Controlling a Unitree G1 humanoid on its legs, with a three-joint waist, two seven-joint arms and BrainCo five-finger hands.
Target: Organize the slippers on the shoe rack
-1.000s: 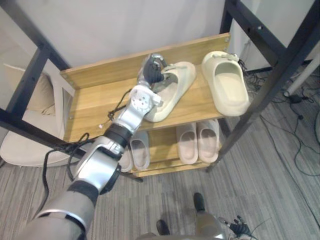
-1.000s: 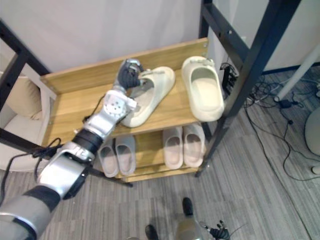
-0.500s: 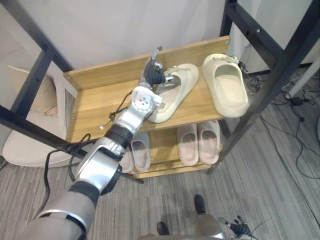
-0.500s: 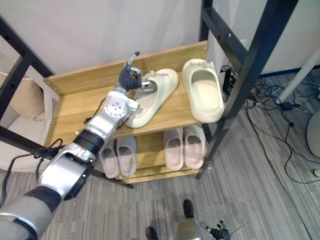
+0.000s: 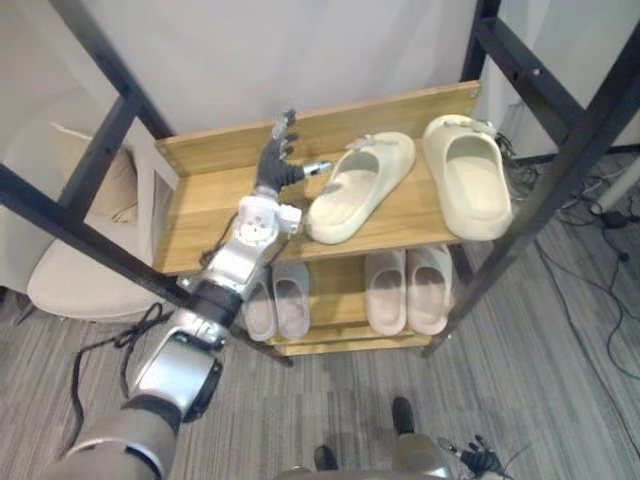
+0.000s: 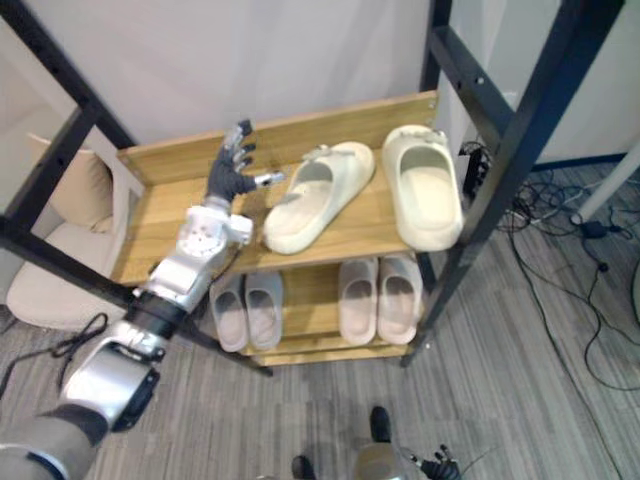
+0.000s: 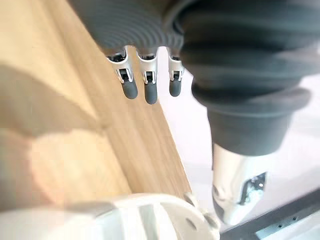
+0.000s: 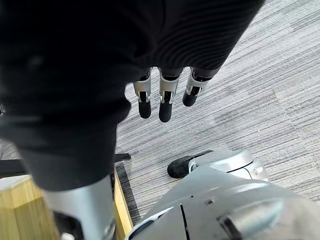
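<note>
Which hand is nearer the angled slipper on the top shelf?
Left. The left hand is open right beside the angled slipper on the top shelf; the right hand hangs open low over the carpet, well away from it.

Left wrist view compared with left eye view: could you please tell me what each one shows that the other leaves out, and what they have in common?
Left wrist view adds the left hand from close: fingers straight, holding nothing, thumb near the rim of the angled slipper; contact is unclear. Left eye view adds the whole shoe rack, the straight slipper beside the angled one, and a left pair and a right pair on the lower shelf. Both share the open left hand over the top shelf by the angled slipper.
</note>
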